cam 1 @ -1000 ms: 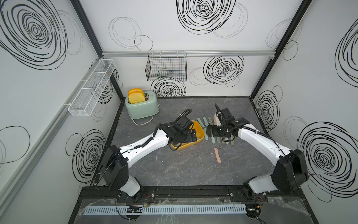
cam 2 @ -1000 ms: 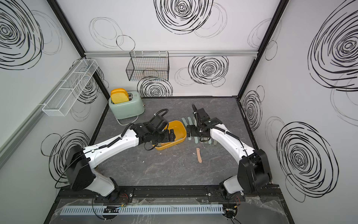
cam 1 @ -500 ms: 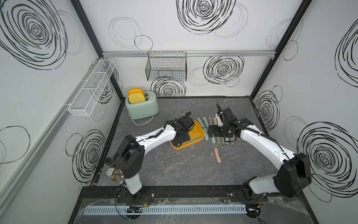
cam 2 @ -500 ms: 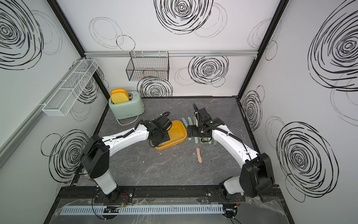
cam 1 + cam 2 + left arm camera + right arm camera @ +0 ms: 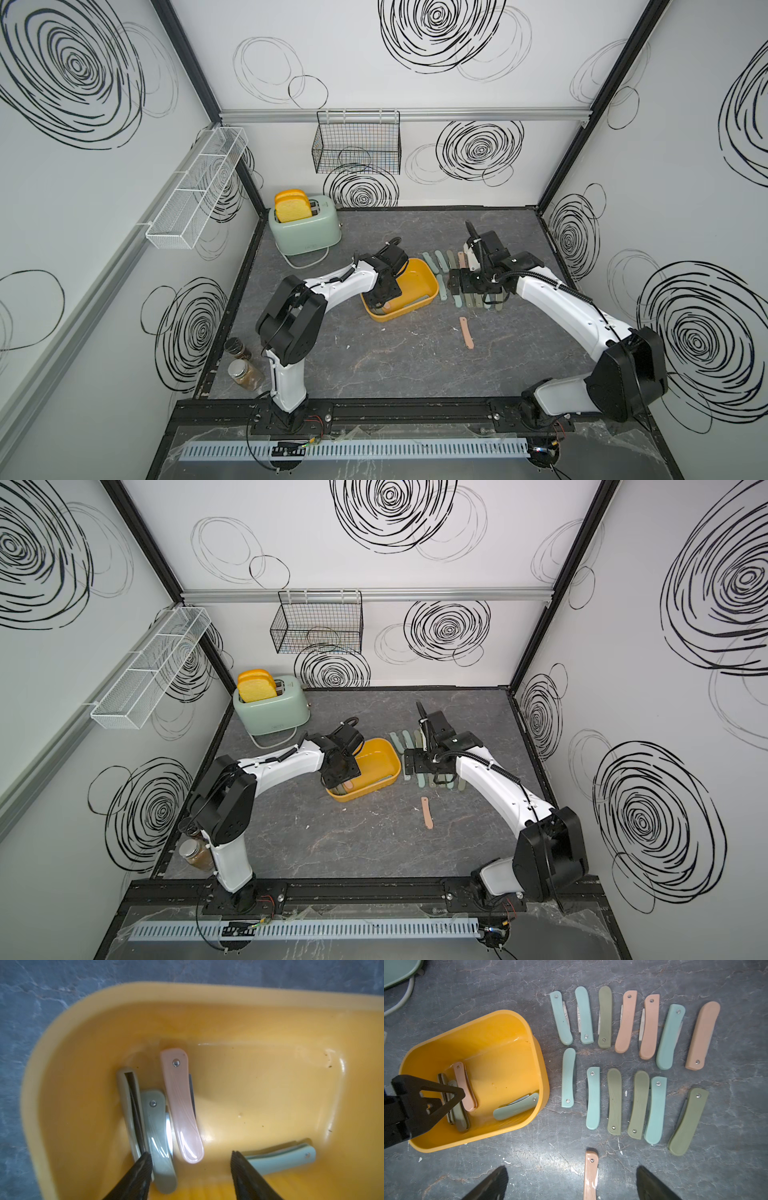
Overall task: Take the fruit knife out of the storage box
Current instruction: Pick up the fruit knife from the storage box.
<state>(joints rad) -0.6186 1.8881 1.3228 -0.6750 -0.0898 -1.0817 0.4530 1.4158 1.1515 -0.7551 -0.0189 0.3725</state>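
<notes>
Since a second ago, the left claw (image 5: pixel 190 1159) has been lowered into the storage box (image 5: pixel 249 1022) and partly narrowed; nothing is gripped. The end of a pink fruit knife (image 5: pixel 180 1109) is seen between its tips, lying on the box floor just beside a green knife (image 5: pixel 158 1136). The right claw (image 5: pixel 572 1177) is held wide open, empty, above the desk (image 5: pixel 529 1157).

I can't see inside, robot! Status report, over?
Left end effector open inside box, straddling pink knife, not gripping. Right end effector open, empty. Two green knives crowd the pink one.
</notes>
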